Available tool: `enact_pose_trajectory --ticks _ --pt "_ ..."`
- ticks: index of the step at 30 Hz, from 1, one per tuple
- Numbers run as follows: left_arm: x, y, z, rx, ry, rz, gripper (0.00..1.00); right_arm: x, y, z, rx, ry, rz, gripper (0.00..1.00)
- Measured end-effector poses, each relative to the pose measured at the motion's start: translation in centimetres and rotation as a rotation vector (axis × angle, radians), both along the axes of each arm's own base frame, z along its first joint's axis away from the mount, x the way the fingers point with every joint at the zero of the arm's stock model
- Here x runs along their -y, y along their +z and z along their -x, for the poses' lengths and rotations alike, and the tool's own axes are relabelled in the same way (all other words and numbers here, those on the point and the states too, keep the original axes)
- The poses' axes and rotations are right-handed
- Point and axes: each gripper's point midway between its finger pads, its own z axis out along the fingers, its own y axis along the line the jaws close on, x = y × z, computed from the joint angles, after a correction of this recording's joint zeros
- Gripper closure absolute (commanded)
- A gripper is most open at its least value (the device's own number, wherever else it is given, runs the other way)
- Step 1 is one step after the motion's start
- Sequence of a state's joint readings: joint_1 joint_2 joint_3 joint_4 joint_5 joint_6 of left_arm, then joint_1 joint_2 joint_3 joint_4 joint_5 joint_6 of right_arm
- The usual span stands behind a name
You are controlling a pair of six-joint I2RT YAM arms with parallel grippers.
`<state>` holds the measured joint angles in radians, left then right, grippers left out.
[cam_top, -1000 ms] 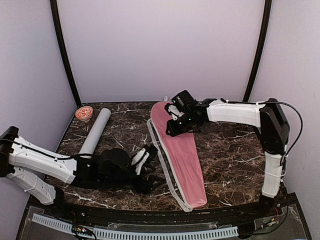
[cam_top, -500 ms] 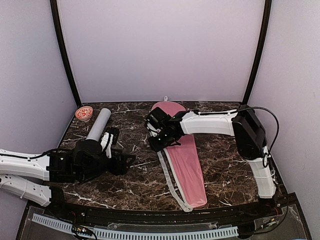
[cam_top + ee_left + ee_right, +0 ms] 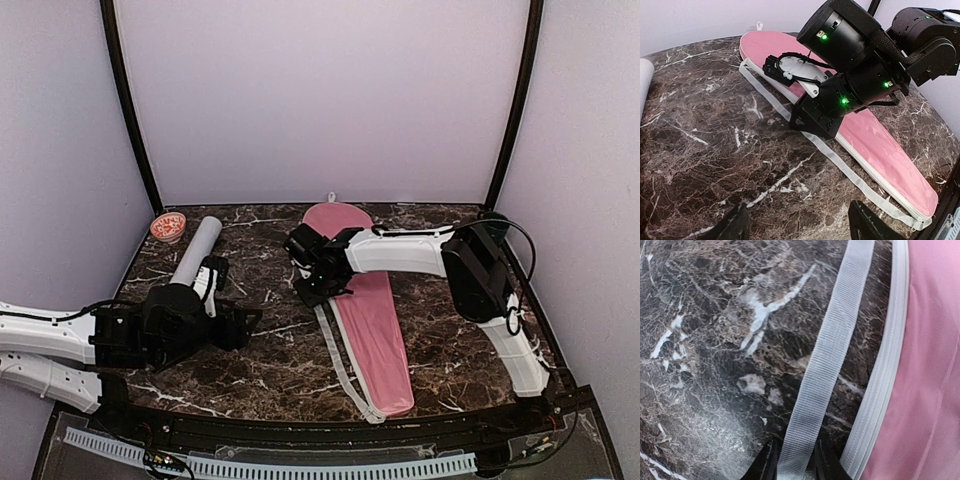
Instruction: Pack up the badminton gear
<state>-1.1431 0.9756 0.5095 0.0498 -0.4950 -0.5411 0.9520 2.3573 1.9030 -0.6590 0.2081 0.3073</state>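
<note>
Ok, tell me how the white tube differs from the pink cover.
The white tube is a plain round cylinder; the pink cover is flat, racket-shaped, with a white strap. The tube lies at the left; the cover mid-table, its strap between the fingers of the right gripper. Both lie on the marble table.

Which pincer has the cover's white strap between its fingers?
The right pincer: the white strap runs between its fingers. The left pincer hangs open above the tabletop.

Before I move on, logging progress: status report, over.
Left gripper open, empty. Right gripper astride white woven strap of pink racket-shaped cover, grip unclear. Cover flat on marble table. Nothing blocking.
</note>
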Motion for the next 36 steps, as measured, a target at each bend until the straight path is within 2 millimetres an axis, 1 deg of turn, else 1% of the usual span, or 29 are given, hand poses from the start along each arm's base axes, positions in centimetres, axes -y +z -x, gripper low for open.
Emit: enact_pose_trajectory --ticks 1,3,4,8,10,11,13,14,15,17,18,20,22,23,24,25,26,27,28,29,30,31,32,33,34,36 --pt "-0.3 0.0 0.0 0.002 0.009 -0.001 0.30 -0.2 0.0 -0.1 0.003 -0.001 -0.002 0.84" --pt "-0.8 0.0 -0.1 0.008 0.027 -0.003 0.30 -0.4 0.0 0.0 0.001 0.008 -0.001 0.97" --pt "-1.1 0.1 -0.1 0.012 0.036 -0.002 0.30 -0.6 0.0 0.1 -0.001 0.012 -0.003 1.00" --pt "-2.8 1.2 -0.4 0.037 0.093 0.019 0.30 -1.2 0.1 0.7 -0.024 0.037 -0.022 1.00" --pt "-3.7 1.6 -0.7 0.046 0.127 0.028 0.30 -1.9 0.3 1.1 -0.045 0.058 -0.047 1.00" --pt "-4.2 1.7 -0.9 0.048 0.146 0.029 0.30 -2.3 0.6 1.4 -0.056 0.070 -0.065 1.00" --pt "-5.1 1.9 -1.2 0.049 0.180 0.031 0.30 -3.9 2.0 2.0 -0.071 0.105 -0.120 1.00" --pt "-5.5 1.9 -1.4 0.050 0.194 0.031 0.30 -4.8 3.0 2.2 -0.070 0.123 -0.154 1.00" --pt "-5.9 2.0 -1.6 0.051 0.207 0.033 0.30 -5.9 4.6 2.4 -0.065 0.142 -0.196 1.00" --pt "-6.5 2.0 -1.8 0.054 0.229 0.034 0.30 -8.0 8.7 2.4 -0.030 0.177 -0.292 1.00" --pt "-6.7 2.0 -2.0 0.055 0.237 0.035 0.30 -8.4 10.8 2.4 -0.014 0.188 -0.328 1.00" --pt "-7.0 1.9 -2.2 0.055 0.249 0.033 0.31 -8.6 15.2 2.5 0.031 0.201 -0.394 1.00" --pt "-7.1 1.8 -2.3 0.052 0.255 0.029 0.31 -7.8 19.9 2.3 0.085 0.200 -0.460 1.00" --pt "-7.2 1.7 -2.4 0.050 0.257 0.026 0.31 -7.2 21.8 2.3 0.109 0.197 -0.487 1.00" --pt "-7.1 1.6 -2.4 0.046 0.256 0.022 0.31 -6.2 23.9 2.2 0.137 0.191 -0.518 1.00" --pt "-7.1 1.4 -2.5 0.043 0.257 0.017 0.31 -4.8 25.5 2.1 0.164 0.176 -0.545 1.00" --pt "-7.0 1.2 -2.6 0.040 0.256 0.014 0.31 -3.1 26.8 1.9 0.185 0.154 -0.567 1.00" --pt "-7.0 1.0 -2.6 0.035 0.255 0.008 0.31 -1.1 27.5 1.3 0.198 0.119 -0.581 1.00" --pt "-6.9 0.8 -2.7 0.030 0.253 0.000 0.31 0.8 27.6 0.6 0.207 0.082 -0.586 1.00" --pt "-6.9 0.6 -2.7 0.026 0.252 -0.005 0.31 3.0 27.2 -0.5 0.215 0.033 -0.584 1.00" --pt "-6.9 0.5 -2.8 0.024 0.254 -0.009 0.31 5.1 26.0 -1.7 0.217 -0.019 -0.566 1.00" --pt "-6.9 0.4 -2.8 0.021 0.255 -0.012 0.31 6.5 24.5 -2.4 0.208 -0.056 -0.543 1.00" --pt "-7.0 0.3 -2.9 0.019 0.255 -0.014 0.31 8.4 22.2 -3.4 0.197 -0.106 -0.510 1.00" --pt "-7.0 0.3 -2.9 0.018 0.255 -0.015 0.30 9.9 19.6 -4.0 0.174 -0.146 -0.474 1.00" --pt "-7.0 0.3 -3.0 0.018 0.255 -0.015 0.30 11.2 17.0 -4.1 0.145 -0.174 -0.438 1.00" --pt "-6.9 0.2 -3.1 0.016 0.253 -0.016 0.30 12.9 11.4 -3.1 0.064 -0.205 -0.354 1.00"
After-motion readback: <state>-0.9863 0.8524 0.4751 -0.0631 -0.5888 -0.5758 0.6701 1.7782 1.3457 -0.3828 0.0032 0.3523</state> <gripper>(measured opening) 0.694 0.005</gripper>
